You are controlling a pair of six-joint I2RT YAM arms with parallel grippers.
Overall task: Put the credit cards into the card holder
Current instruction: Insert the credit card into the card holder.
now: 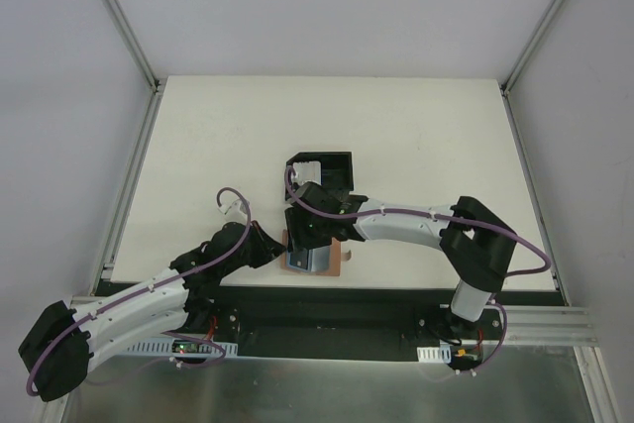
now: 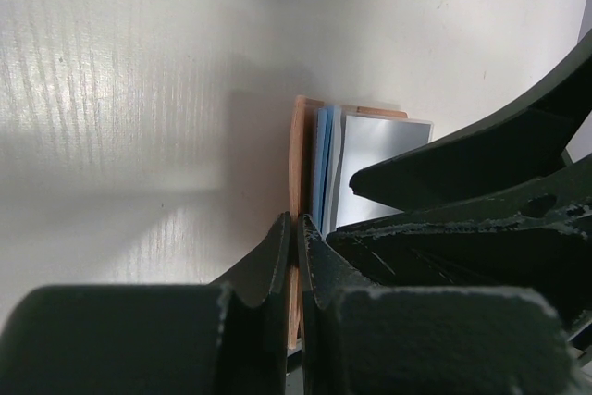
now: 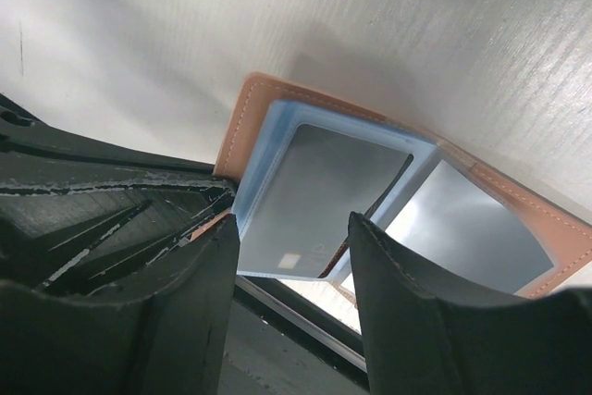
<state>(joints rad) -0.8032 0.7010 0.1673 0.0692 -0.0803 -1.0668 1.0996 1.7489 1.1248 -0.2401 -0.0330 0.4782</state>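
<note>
The tan card holder (image 1: 337, 260) lies open near the table's front edge. It also shows in the left wrist view (image 2: 298, 145) and the right wrist view (image 3: 248, 119). Its light blue-edged clear sleeves lie open on it; they also show in the left wrist view (image 2: 370, 159). My left gripper (image 2: 296, 228) is shut on the holder's left edge, and shows in the top view (image 1: 279, 250). My right gripper (image 3: 291, 261) hovers just over the sleeves with its jaws apart and nothing clamped; it shows in the top view (image 1: 307, 243).
A black open-sided box (image 1: 325, 167) with something white inside stands just behind the right gripper. The table's front edge and a black rail (image 1: 327, 299) run right below the holder. The left gripper's fingers (image 3: 102, 219) crowd the right gripper's left side.
</note>
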